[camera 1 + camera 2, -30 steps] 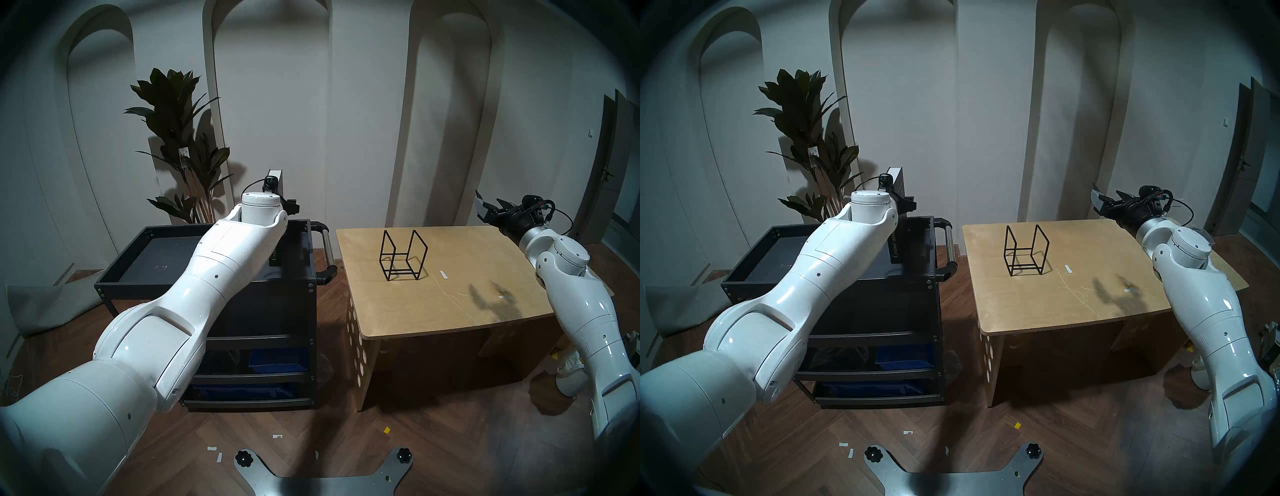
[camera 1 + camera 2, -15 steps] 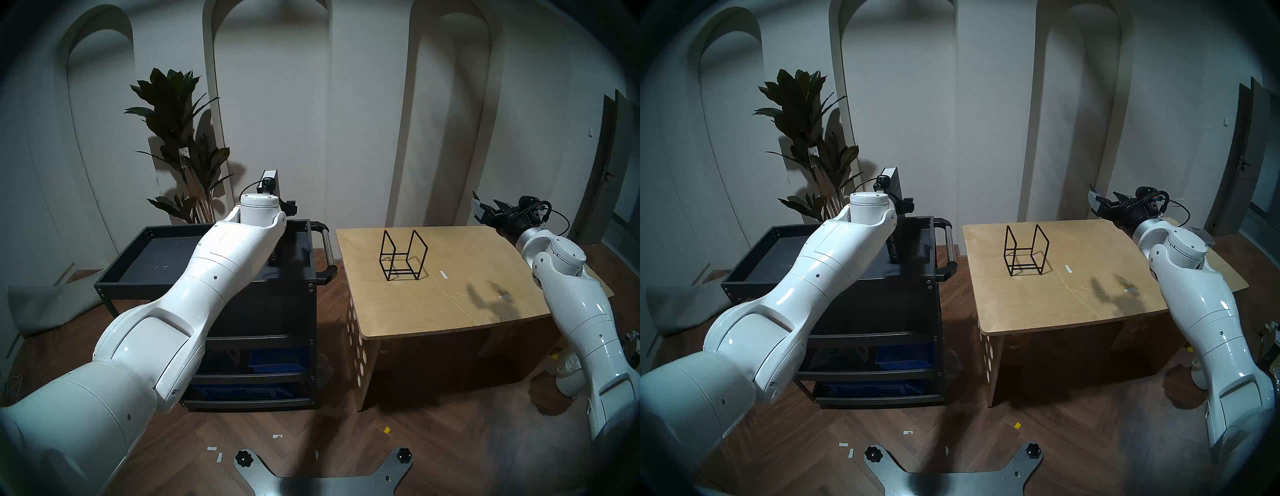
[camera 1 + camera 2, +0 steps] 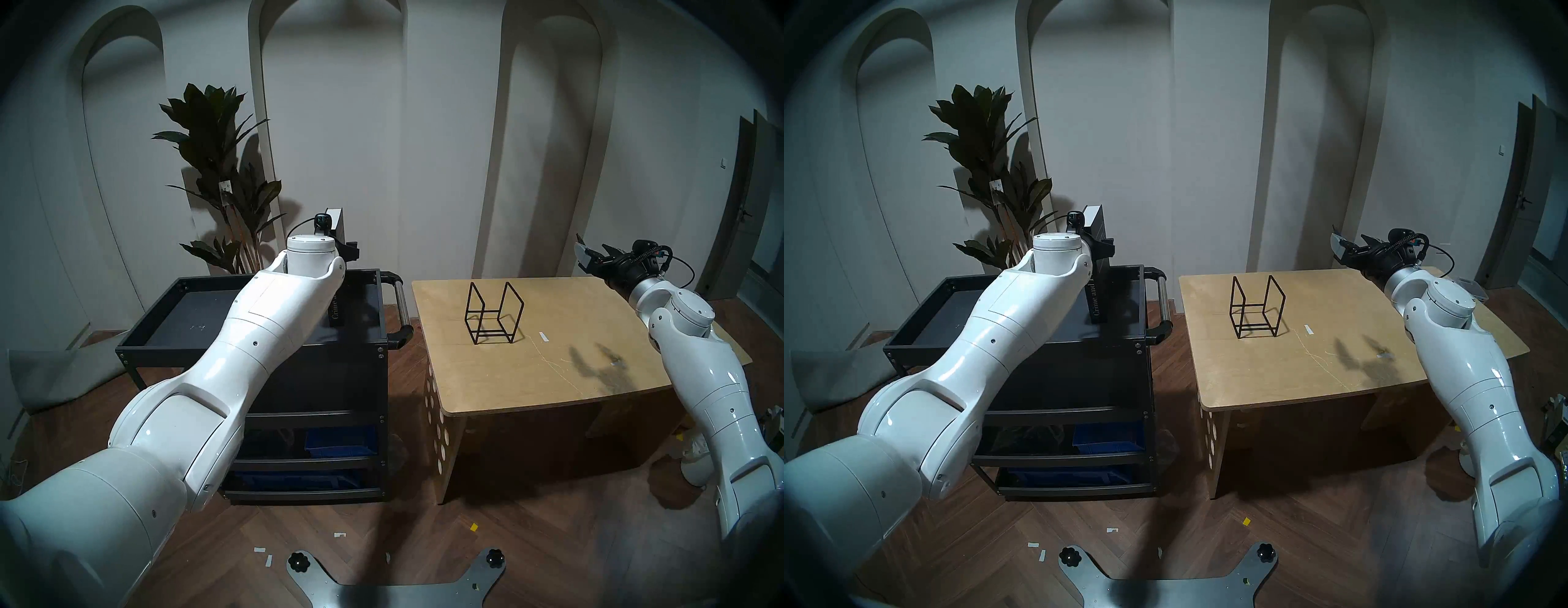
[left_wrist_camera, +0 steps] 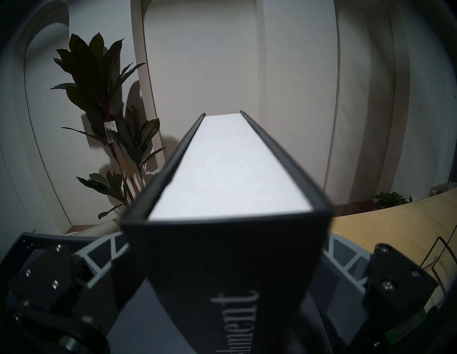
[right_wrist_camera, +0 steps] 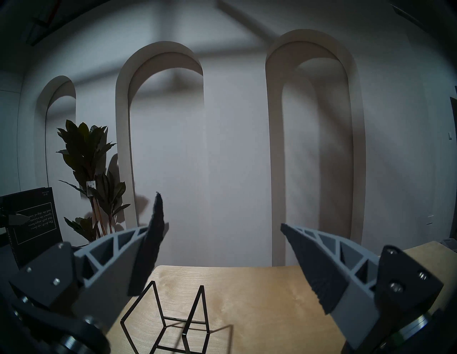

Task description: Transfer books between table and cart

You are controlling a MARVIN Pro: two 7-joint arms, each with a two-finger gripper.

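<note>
A thick black book [image 3: 338,312] with white "Crime and" lettering on its spine stands upright over the right end of the black cart's [image 3: 348,344] top tray. My left gripper [image 3: 345,251] is shut on its upper part. The left wrist view shows its white page edges [image 4: 230,168] between my fingers [image 4: 103,254]. I cannot tell whether its lower end touches the tray. The book also shows in the head right view [image 3: 1099,276] and the right wrist view [image 5: 34,222]. My right gripper [image 3: 587,257] is open and empty, above the far right of the plywood table [image 3: 530,373].
A small black wire-frame rack [image 3: 494,312] stands on the table's far left part. The cart's handle [image 3: 401,305] faces the table across a narrow gap. Blue bins [image 3: 339,439] sit on the cart's lower shelves. A tall plant [image 3: 216,170] stands behind the cart.
My left arm has shifted a little to the left with the book, uncovering more of the spine lettering. My right gripper has drifted slightly left, still open.
</note>
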